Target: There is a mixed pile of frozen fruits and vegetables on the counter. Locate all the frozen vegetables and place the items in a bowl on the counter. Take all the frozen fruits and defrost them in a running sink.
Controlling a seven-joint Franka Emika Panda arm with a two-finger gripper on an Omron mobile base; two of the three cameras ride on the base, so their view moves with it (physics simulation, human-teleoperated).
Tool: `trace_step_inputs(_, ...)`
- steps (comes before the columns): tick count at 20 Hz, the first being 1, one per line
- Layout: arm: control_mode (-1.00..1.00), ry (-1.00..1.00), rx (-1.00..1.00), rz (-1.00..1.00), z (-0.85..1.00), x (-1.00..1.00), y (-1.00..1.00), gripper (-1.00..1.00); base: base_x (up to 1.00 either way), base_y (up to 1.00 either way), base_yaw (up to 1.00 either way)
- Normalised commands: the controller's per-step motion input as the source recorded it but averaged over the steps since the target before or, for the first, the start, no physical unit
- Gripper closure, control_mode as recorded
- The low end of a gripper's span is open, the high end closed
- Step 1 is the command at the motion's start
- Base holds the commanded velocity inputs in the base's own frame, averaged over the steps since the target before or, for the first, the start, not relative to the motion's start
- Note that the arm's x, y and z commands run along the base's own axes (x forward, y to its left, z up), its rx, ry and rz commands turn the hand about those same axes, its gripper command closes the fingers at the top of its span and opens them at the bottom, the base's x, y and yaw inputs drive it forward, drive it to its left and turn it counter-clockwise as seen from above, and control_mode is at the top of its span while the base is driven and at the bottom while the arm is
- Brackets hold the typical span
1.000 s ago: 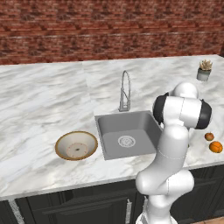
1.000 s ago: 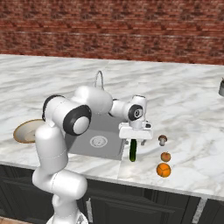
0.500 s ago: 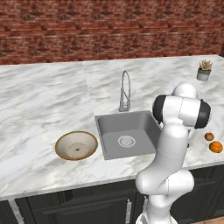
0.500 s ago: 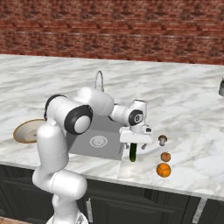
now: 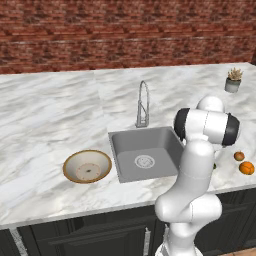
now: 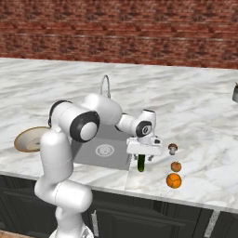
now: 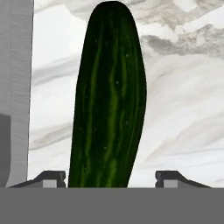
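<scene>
i see the cucumber (image 7: 109,96) lying on the tabletop (image 6: 204,116) just beside the sink (image 6: 100,148), between my pincer (image 7: 110,177) tips, which stand spread and apart from it. mushroom (image 6: 172,148) and two orange fruits (image 6: 173,180) sit at its three o'clock; the bowl (image 5: 87,166) is well apart at nine.

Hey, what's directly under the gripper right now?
Under the gripper lies the dark green cucumber on the white marble counter, beside the sink. The hand covers the cucumber's near end.
</scene>
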Motion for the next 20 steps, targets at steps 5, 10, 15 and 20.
trace_step_inputs(5, -1.0, -0.08, 0.05, -0.04, -0.16, 0.0, 0.0, 1.0, 0.0, 0.0, 0.0)
trace_step_inputs(10, -1.0, -0.07, -0.04, -0.14, 0.07, -0.11, 0.44, 1.0, 0.0, 0.0, 0.0)
trace_step_inputs(15, -1.0, -0.04, -0.08, -0.06, 0.61, -0.19, 0.63, 1.0, 0.0, 0.0, 0.0)
trace_step_inputs(20, -1.0, -0.12, -0.08, -0.06, 0.65, -0.25, 0.67, 1.0, 0.0, 0.0, 0.0)
